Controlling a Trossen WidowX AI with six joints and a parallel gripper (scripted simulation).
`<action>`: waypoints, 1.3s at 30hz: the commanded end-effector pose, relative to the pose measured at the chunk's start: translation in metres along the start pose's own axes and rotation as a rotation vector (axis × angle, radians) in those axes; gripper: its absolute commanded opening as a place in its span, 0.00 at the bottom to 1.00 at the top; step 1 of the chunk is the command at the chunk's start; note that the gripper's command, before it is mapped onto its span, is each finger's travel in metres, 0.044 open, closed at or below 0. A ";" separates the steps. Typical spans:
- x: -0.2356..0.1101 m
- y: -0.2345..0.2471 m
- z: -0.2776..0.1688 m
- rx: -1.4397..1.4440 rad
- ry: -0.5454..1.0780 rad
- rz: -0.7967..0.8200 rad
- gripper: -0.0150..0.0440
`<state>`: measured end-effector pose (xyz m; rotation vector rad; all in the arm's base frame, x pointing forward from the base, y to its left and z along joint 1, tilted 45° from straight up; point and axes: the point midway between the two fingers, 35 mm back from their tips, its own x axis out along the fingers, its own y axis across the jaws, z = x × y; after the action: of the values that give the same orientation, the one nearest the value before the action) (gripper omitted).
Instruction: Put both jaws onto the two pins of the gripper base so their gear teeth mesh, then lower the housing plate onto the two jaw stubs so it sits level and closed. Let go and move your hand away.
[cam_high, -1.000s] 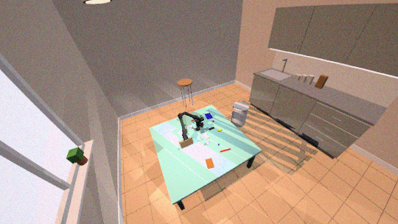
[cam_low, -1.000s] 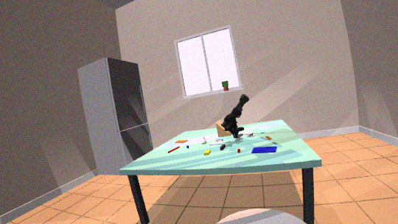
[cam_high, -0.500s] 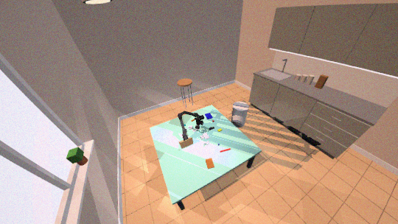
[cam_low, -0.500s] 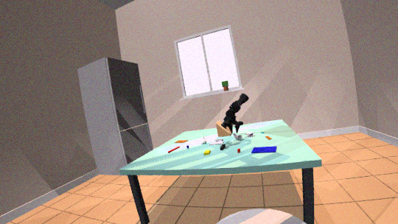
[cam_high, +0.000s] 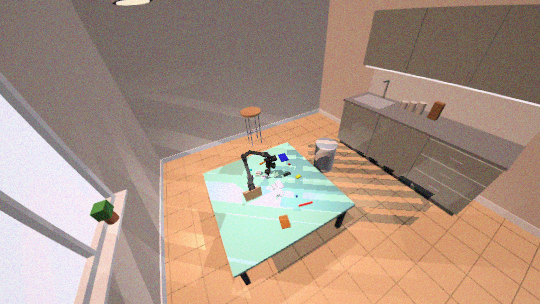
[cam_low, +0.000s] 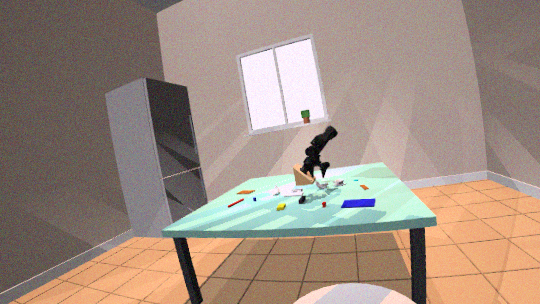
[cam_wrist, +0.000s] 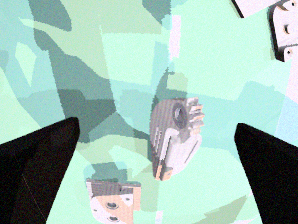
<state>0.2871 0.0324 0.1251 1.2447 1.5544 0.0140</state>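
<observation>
My gripper is wide open, with nothing held, above the table. In the wrist view, a grey-white jaw with gear teeth and a round hole lies on the table, below and between the spread fingers, touching neither. A second pale part with holes lies lower left, cut off by the frame's edge. At the upper right are a white part with holes and the corner of a white plate; which is the gripper base or the housing plate I cannot tell. No jaw is seen on the pins.
A tan block stands by the arm's foot. Around the pale green table lie an orange block, a red bar, a yellow piece and a blue sheet.
</observation>
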 end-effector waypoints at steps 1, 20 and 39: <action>0.000 0.000 0.000 -0.003 0.001 0.000 1.00; 0.000 0.000 0.000 -0.003 0.001 0.000 1.00; 0.000 -0.004 0.000 -0.179 0.001 -0.001 0.69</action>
<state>0.2863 0.0312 0.1248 1.1628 1.5322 0.0938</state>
